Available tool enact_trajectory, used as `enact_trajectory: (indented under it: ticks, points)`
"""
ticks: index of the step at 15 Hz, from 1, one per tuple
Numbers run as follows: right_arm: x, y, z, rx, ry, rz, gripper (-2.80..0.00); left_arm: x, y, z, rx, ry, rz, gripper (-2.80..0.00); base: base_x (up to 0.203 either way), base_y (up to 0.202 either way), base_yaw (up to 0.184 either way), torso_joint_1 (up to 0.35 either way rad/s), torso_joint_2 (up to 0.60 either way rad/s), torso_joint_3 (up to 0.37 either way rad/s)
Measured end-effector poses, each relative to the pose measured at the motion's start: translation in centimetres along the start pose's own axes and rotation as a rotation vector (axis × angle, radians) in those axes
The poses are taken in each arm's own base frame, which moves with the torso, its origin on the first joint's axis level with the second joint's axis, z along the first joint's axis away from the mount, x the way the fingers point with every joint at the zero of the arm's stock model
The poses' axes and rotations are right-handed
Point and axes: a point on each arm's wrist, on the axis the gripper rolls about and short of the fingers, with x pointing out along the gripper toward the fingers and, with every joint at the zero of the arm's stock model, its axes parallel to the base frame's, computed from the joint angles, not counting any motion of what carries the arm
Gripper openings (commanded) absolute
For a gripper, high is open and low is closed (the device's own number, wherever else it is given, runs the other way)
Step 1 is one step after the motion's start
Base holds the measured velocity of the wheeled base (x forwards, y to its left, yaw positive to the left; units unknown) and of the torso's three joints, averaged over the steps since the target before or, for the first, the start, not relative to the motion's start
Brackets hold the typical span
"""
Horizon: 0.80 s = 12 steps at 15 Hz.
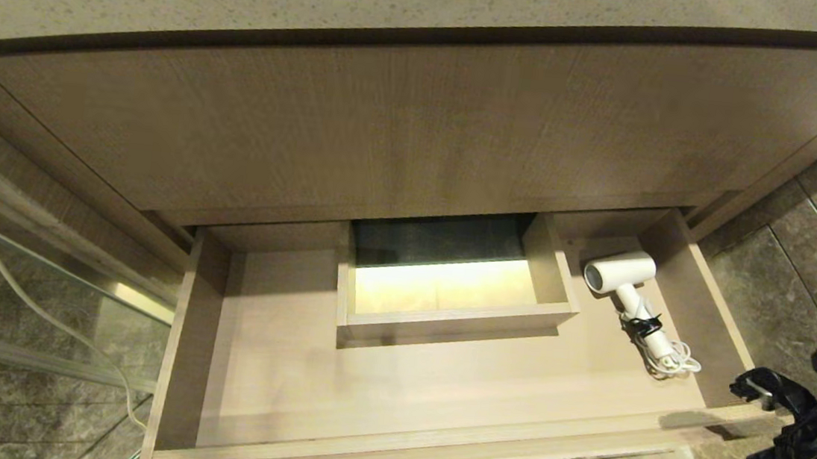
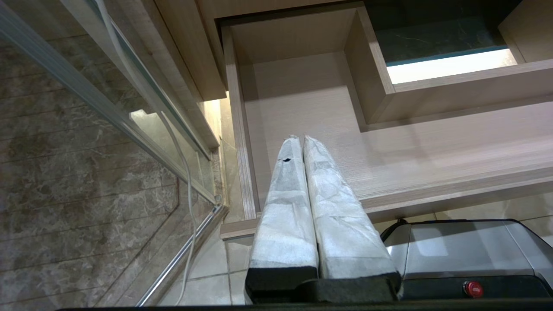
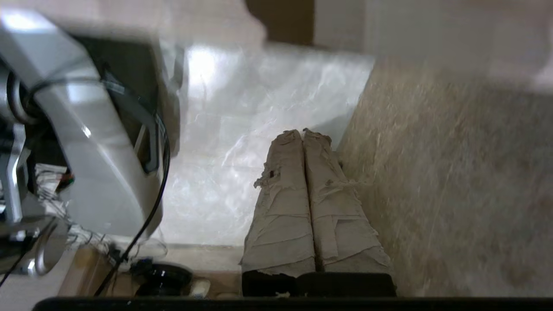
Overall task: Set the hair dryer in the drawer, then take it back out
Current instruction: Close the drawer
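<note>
Hair dryer (image 1: 620,273) lies in the open drawer (image 1: 394,378), in the right-hand bay between the boxed cutout (image 1: 445,315) and the drawer's right wall. Its barrel points toward the cutout with the round grey end facing left; the slim handle runs toward the drawer front, ending in the cord bundle (image 1: 669,360) held by a black tie. So the first half of the job looks done, and the step in hand is, by my reading, pushing the drawer shut.

Right gripper (image 3: 303,133) has its wrapped fingers pressed together and holds nothing. In the head view the right arm (image 1: 810,418) sits just outside the drawer's front right corner, low and off to the side. Left gripper (image 2: 299,139) hangs over the drawer's left front corner, fingers likewise pressed together and empty, well apart from the dryer.

To fetch the dryer back out well afterwards, the right gripper should spread its fingers before it enters the drawer, come in over the front edge rather than across the right wall, and drop onto the handle just above the black tie, fingers either side of it. Gripping the barrel would be worse: it is round and wide and could roll. The loose cord loops may snag on the drawer front, so the lift should go straight up first, then back.
</note>
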Motion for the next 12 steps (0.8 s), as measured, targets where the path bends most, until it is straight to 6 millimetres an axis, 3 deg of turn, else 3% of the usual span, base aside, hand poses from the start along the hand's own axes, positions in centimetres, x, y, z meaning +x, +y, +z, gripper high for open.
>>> enact_trajectory:
  ticks: [6,12]
  points:
    - [1.4,-0.5,0.9,-0.002,-0.045,0.010,-2.80,0.0,0.0,0.0,0.000,0.000,0.000,-2.80,0.000,0.000,0.000,0.000,0.00,0.000]
    - [0.1,-1.2,2.0,-0.001,-0.182,-0.040,-2.80,0.0,0.0,0.0,0.000,0.000,0.000,-2.80,0.000,0.000,0.000,0.000,0.00,0.000]
